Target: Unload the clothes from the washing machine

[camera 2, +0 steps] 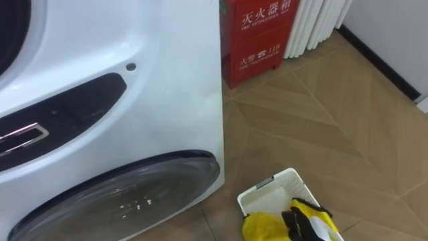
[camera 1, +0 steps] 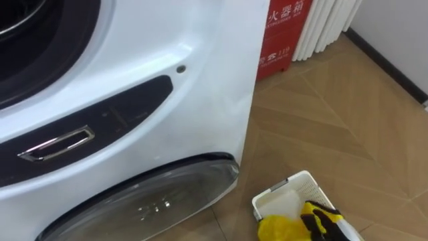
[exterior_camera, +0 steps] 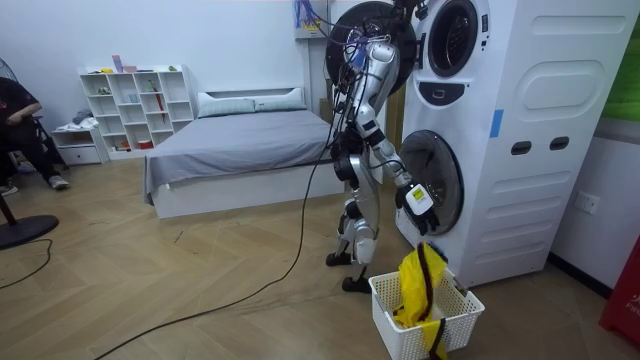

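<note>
Towering at the room view's 3 o'clock is the white washing machine (exterior_camera: 520, 130), a stacked unit with one round door above another. The robot stands upright facing it, close to its front. Behind the robot, at about 9 o'clock, is a grey bed (exterior_camera: 240, 145), and past that a white shelf (exterior_camera: 135, 105) stands against the wall. A person (exterior_camera: 20, 130) sits at the far 9 o'clock edge and handles nothing.

From the robot's head, the machine's glass lower door (camera 1: 147, 201) fills 7 o'clock. A red cabinet (camera 1: 281, 33) and a white radiator (camera 1: 328, 23) stand at 1 o'clock beyond the machine's corner.

A white basket (exterior_camera: 400, 325) sits on the wooden floor (exterior_camera: 150, 280) at 5 o'clock from the robot's feet, just off the machine's front. The yellow cloth (exterior_camera: 412, 285), marked with black, is heaped in it. It rises above the rim and part hangs over the near wall, while the basket's far end is bare.

The robot's right hand (exterior_camera: 415, 200) hangs low at 12 o'clock over the heap, just letting go of the cloth. It is mostly open and still opening.
</note>
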{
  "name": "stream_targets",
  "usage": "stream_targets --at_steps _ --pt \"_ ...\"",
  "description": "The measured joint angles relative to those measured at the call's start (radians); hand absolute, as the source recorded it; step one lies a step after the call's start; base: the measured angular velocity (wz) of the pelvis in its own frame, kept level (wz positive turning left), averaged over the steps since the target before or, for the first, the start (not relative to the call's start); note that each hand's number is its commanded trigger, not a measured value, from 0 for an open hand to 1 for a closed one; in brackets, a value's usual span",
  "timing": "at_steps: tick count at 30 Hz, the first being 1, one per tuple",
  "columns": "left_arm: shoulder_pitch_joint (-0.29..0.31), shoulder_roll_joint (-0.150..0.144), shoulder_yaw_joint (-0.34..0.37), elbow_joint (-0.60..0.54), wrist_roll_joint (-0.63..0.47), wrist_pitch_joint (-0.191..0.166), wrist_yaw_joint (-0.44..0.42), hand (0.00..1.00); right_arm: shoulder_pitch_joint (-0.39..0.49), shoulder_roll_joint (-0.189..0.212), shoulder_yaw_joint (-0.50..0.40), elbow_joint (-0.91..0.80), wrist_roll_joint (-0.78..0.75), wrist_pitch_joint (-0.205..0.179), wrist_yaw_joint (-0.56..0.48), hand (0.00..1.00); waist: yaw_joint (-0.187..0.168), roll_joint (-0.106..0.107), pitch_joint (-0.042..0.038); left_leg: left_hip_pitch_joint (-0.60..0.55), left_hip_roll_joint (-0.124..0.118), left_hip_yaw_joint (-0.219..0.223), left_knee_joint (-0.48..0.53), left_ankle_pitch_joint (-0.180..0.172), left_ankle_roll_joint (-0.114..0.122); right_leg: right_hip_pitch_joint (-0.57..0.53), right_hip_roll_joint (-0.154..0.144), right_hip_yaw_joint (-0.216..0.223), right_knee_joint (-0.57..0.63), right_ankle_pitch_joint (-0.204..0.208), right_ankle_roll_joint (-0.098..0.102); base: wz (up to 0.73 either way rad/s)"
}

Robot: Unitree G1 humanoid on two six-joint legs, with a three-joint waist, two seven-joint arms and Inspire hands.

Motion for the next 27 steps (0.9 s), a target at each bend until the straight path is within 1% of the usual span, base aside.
stream_targets --at_steps 2,7,8,9,10,11,12,13,15,18,19,21,22,23,24,25,26,27 --pt "0.0 0.0 0.0 0.0 0.0 0.0 0.0 0.0 -0.001 0.0 -0.003 0.0 -0.012 -0.009 -0.016 0.0 -0.001 0.001 -0.0008 0.0 -0.001 0.0 -0.001 0.003 0.0 0.001 -0.003 -0.004 0.0 0.0 0.0 0.05" --pt "0.0 -0.008 0.0 0.0 0.0 0.005 0.0 0.0 0.005 0.0 -0.003 0.0 -0.032 -0.009 -0.029 0.0 -0.003 0.003 -0.002 0.004 -0.003 -0.001 -0.018 0.019 0.002 0.006 -0.015 -0.02 -0.002 0.0 0.0 0.14" --pt "0.0 -0.01 0.0 0.004 0.0 0.007 -0.001 0.0 0.005 0.0 -0.003 -0.001 -0.032 -0.009 -0.029 0.0 -0.002 0.007 -0.0032 0.006 -0.009 -0.007 -0.018 0.02 0.002 0.011 -0.017 -0.027 -0.003 0.0 0.0 0.13" --pt "0.0 -0.012 0.0 0.005 -0.001 0.008 -0.001 0.0 0.006 0.0 -0.003 -0.001 -0.029 -0.009 -0.029 0.0 -0.003 0.009 -0.0041 0.007 -0.01 -0.012 -0.018 0.022 0.002 0.015 -0.019 -0.031 -0.006 0.0 0.0 0.24" --pt "0.0 -0.015 -0.001 0.005 -0.002 0.008 -0.001 0.0 0.007 -0.003 -0.003 -0.001 -0.02 -0.009 -0.029 0.0 -0.005 0.016 -0.0047 0.011 -0.011 -0.021 -0.021 0.026 0.002 0.026 -0.024 -0.045 -0.013 0.001 -0.001 0.29" --pt "0.0 -0.016 -0.001 0.005 -0.003 0.008 -0.001 0.0 0.009 -0.005 -0.003 -0.001 -0.009 -0.009 -0.029 0.0 -0.004 0.018 -0.0046 0.018 -0.012 -0.021 -0.028 0.032 0.002 0.035 -0.029 -0.055 -0.017 0.001 -0.002 0.29" --pt "0.0 -0.016 -0.001 0.005 -0.009 0.008 -0.001 0.0 0.011 -0.005 -0.003 0.0 0.0 -0.009 -0.03 0.0 -0.002 0.019 -0.0042 0.024 -0.013 -0.022 -0.033 0.034 0.002 0.04 -0.03 -0.057 -0.019 0.001 -0.002 0.19" --pt "0.0 -0.016 0.0 0.006 -0.04 0.008 -0.001 0.0 0.012 -0.006 -0.003 0.003 0.015 -0.01 -0.03 0.0 0.003 0.019 -0.0042 0.03 -0.015 -0.024 -0.037 0.036 0.002 0.046 -0.032 -0.06 -0.02 0.0 -0.003 0.11" --pt "0.001 -0.016 0.001 0.004 -0.047 0.009 -0.001 0.0 0.012 -0.006 0.0 0.007 0.033 -0.01 -0.03 0.0 0.011 0.02 -0.004 0.035 -0.015 -0.027 -0.042 0.04 0.002 0.049 -0.036 -0.063 -0.017 -0.003 -0.003 0.12" --pt "0.001 -0.014 0.003 -0.007 -0.067 0.009 -0.001 0.0 0.014 -0.011 0.004 0.037 0.053 -0.017 -0.018 0.0 0.005 0.024 -0.0034 0.048 -0.017 -0.055 -0.053 0.044 0.002 0.072 -0.046 -0.087 -0.019 -0.013 -0.004 0.27" --pt "0.001 -0.011 0.005 -0.016 -0.068 0.008 -0.003 0.0 0.026 -0.016 0.004 0.041 0.061 -0.017 -0.009 0.0 0.003 0.026 -0.0035 0.059 -0.019 -0.074 -0.058 0.046 -0.001 0.092 -0.05 -0.102 -0.022 -0.016 -0.005 0.37" --pt "0.002 -0.006 0.011 -0.022 -0.068 0.004 -0.008 0.0 0.04 -0.024 0.004 0.045 0.079 -0.018 0.008 0.0 0.003 0.022 -0.0025 0.08 -0.028 -0.093 -0.06 0.048 -0.003 0.121 -0.055 -0.119 -0.021 -0.028 -0.006 0.37" --pt "0.002 -0.006 0.017 -0.026 -0.068 0.003 -0.01 0.0 0.04 -0.033 0.004 0.066 0.091 -0.02 0.015 0.0 0.002 0.023 -0.0022 0.097 -0.03 -0.11 -0.063 0.048 -0.004 0.142 -0.059 -0.132 -0.026 -0.035 -0.006 0.36" --pt "0.006 -0.006 0.027 -0.035 -0.068 0.001 -0.012 0.0 0.043 -0.041 0.004 0.1 0.098 -0.02 0.016 0.0 0.005 0.021 -0.0009 0.124 -0.03 -0.119 -0.078 0.051 -0.007 0.176 -0.06 -0.145 -0.038 -0.039 -0.006 0.44" --pt "0.024 -0.004 0.038 -0.053 -0.069 -0.005 -0.011 0.0 0.049 -0.044 0.004 0.131 0.107 -0.02 0.016 0.0 0.006 0.017 0.0 0.149 -0.03 -0.134 -0.087 0.052 -0.009 0.211 -0.061 -0.16 -0.051 -0.045 -0.006 0.34" --pt "0.034 -0.004 0.045 -0.058 -0.07 -0.008 -0.011 0.0 0.051 -0.044 0.004 0.147 0.112 -0.02 0.017 0.0 0.007 0.014 -0.0005 0.162 -0.03 -0.135 -0.091 0.052 -0.009 0.226 -0.063 -0.167 -0.055 -0.049 -0.006 0.36" --pt "0.051 -0.002 0.06 -0.072 -0.068 -0.01 -0.012 0.0 0.06 -0.043 0.003 0.168 0.123 -0.019 0.019 0.0 0.006 0.005 -0.0019 0.182 -0.031 -0.138 -0.093 0.052 -0.009 0.248 -0.067 -0.177 -0.055 -0.062 -0.005 0.42" --pt "0.07 -0.002 0.074 -0.088 -0.066 -0.009 -0.013 0.0 0.073 -0.043 0.002 0.186 0.129 -0.02 0.026 0.0 0.005 -0.002 -0.0034 0.198 -0.031 -0.158 -0.094 0.052 -0.009 0.279 -0.068 -0.194 -0.069 -0.067 -0.003 0.48"
